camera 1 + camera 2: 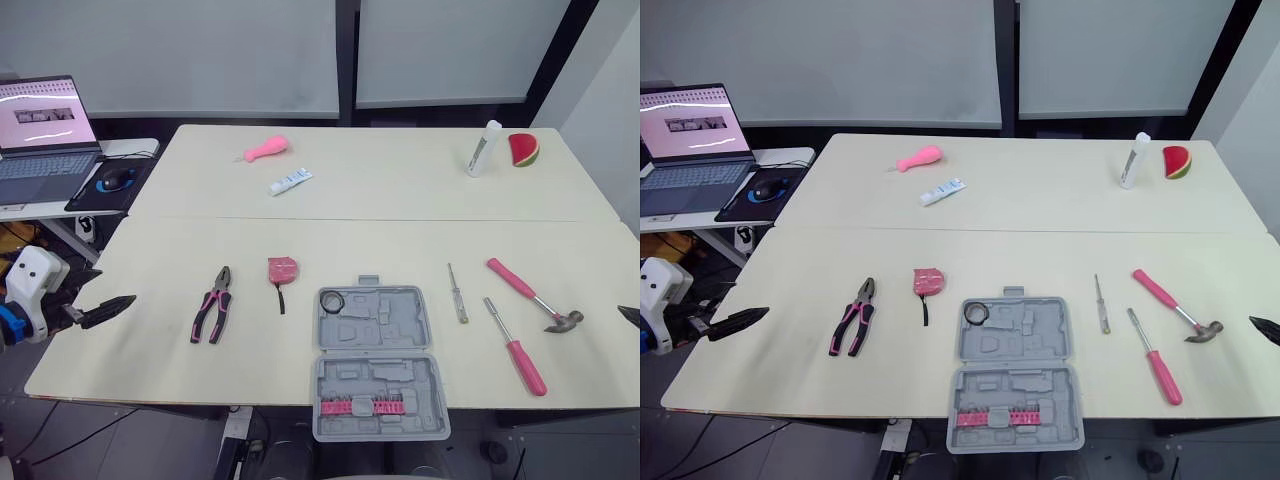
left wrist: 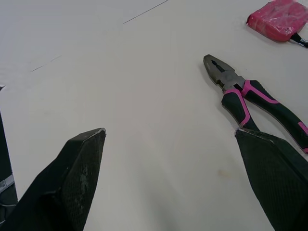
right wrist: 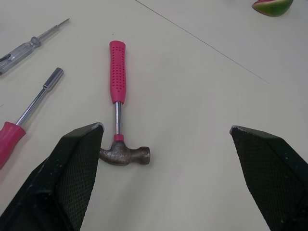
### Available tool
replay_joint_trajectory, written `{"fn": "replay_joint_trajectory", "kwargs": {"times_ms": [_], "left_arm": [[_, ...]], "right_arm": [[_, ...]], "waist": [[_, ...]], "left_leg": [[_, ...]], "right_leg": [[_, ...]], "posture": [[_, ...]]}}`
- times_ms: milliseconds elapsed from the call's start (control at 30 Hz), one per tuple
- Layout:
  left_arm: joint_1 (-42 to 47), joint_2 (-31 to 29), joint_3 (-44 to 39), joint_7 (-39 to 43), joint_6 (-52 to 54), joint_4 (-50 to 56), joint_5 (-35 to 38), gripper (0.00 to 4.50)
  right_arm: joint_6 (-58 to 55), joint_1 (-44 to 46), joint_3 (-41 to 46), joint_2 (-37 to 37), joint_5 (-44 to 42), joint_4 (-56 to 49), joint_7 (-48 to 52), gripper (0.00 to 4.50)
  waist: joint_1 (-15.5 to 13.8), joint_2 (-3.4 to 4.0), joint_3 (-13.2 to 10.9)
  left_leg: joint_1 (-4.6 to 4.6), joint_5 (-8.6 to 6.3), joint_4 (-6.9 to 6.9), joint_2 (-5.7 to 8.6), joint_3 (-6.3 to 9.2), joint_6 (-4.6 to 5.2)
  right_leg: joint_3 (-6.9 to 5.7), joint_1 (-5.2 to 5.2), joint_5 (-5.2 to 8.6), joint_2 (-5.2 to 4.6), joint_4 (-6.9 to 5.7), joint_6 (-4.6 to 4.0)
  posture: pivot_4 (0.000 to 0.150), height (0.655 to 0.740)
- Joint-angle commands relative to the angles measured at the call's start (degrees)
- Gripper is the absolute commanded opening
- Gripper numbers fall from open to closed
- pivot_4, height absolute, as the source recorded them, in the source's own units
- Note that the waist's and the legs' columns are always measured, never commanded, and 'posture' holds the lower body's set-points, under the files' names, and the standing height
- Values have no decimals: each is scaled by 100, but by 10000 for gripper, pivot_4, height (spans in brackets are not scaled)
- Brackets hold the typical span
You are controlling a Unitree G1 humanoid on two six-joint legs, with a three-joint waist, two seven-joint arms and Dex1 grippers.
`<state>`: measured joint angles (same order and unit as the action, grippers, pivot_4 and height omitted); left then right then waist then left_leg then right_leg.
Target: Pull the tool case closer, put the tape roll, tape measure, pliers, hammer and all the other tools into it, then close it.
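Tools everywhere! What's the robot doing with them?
It is packing tools into the open grey tool case. A black tape roll already lies inside. The pliers, tape measure, hammer and red-handled screwdriver lie on the table outside it. The left gripper hovers near the pliers and the right gripper near the hammer, both with jaws open and empty.

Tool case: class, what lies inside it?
The open tool case holds a black tape roll in its far-left corner and a row of pink bits in its near half. The other recesses look empty; anything under the moulding is hidden.
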<state>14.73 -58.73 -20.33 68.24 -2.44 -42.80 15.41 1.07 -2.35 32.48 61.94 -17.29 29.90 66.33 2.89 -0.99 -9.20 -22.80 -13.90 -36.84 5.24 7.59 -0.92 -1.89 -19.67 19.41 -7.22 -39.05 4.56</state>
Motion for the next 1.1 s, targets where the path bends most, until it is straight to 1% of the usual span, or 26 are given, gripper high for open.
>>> {"fn": "replay_joint_trajectory", "kwargs": {"times_ms": [33, 233, 333, 400, 500, 567, 633, 700, 733, 867, 933, 1000, 1100], "left_arm": [[-28, -17, -40, 39, 166, 364, 133, 44722], [-533, 140, -192, -74, 489, 1148, 304, 44722], [-1378, 309, -505, -161, 967, 2310, 628, 44722], [-1842, 419, -681, -267, 1260, 2929, 792, 44722], [-2940, 861, -930, -523, 1649, 4166, 1006, 44722], [-3413, 1092, -983, -682, 1829, 4745, 1085, 44722], [-3755, 1281, -990, -810, 1938, 5161, 1117, 44722], [-3947, 1419, -1004, -925, 2050, 5447, 1163, 44722], [-4041, 1485, -1005, -968, 2103, 5583, 1200, 44722], [-4175, 1716, -915, -1247, 2332, 6025, 1308, 44722], [-4097, 1907, -678, -1497, 2546, 6301, 1351, 44722], [-3870, 2282, -312, -1960, 2853, 6645, 1483, 44722], [-3435, 2790, 216, -2679, 3066, 6872, 1281, 44722]], "right_arm": [[-206, -30, 92, -80, -236, -674, -71, 45000], [-880, 207, -396, -369, -479, -2128, -211, 45000], [-1365, 659, -942, -570, -735, -3081, -321, 45000], [-1632, 910, -1192, -685, -898, -3494, -366, 45000], [-2302, 1700, -2033, -1067, -1408, -4570, -471, 45000], [-2621, 2075, -2397, -1303, -1604, -4986, -571, 45000], [-2848, 2354, -2687, -1511, -1720, -5265, -668, 45000], [-2964, 2499, -2851, -1616, -1749, -5401, -699, 45000], [-2978, 2566, -2936, -1662, -1734, -5438, -708, 45000], [-2857, 2666, -3117, -1737, -1489, -5358, -737, 45000], [-2783, 2582, -3131, -1702, -1401, -5336, -710, 45000], [-2761, 2475, -3120, -1702, -1335, -5364, -755, 45000], [-2781, 2362, -3075, -1745, -1271, -5425, -873, 45000]], "waist": [[-2, 0, 0], [31, 7, 1], [48, 13, -1], [44, 13, -1], [45, 14, -1], [6, 14, -1], [-42, 9, -2], [-165, 1, -3], [-213, -2, -2], [-300, -5, -2], [-293, -4, -1], [-289, -3, -1], [-285, -9, 1]], "left_leg": [[0, 0, 0, 0, 0, 0], [0, 0, 0, -4, 1, 0], [-4, 0, 1, -5, -1, 0], [-5, -1, 0, -5, -2, -1], [-7, -1, 0, -5, 0, -2], [-7, -6, 2, -1, -1, -4], [-11, -7, 1, -5, 3, -4], [-12, -8, -1, 0, 2, -5], [-11, -8, -3, 3, 7, -5], [-11, -13, -5, 12, 4, 4], [-11, -13, -5, 11, 5, 3], [-9, -13, -4, 12, 1, 4], [-11, -13, -6, 12, -2, 3]], "right_leg": [[0, 0, 0, 0, 0, 0], [3, -2, 0, 0, 0, 0], [9, -7, 0, 0, 1, -1], [23, -14, -1, -2, 3, -2], [48, -19, -2, -3, 5, -4], [76, -31, -3, -8, 3, -5], [74, -36, -4, -9, 5, -7], [77, -39, -4, -9, 7, -7], [76, -56, -4, -8, 11, -7], [93, -54, -6, -3, 19, -3], [93, -55, -6, -2, 19, -3], [98, -53, -6, 0, 19, -3], [103, -41, -7, 8, 14, -2]], "posture": [[1500, 7400], [1500, 7400], [1500, 7400], [1500, 7400], [1500, 7400], [1500, 7400], [1500, 7400], [1500, 7400], [1500, 7400], [1500, 7400], [1500, 7400], [1500, 7400], [1500, 7400]]}}
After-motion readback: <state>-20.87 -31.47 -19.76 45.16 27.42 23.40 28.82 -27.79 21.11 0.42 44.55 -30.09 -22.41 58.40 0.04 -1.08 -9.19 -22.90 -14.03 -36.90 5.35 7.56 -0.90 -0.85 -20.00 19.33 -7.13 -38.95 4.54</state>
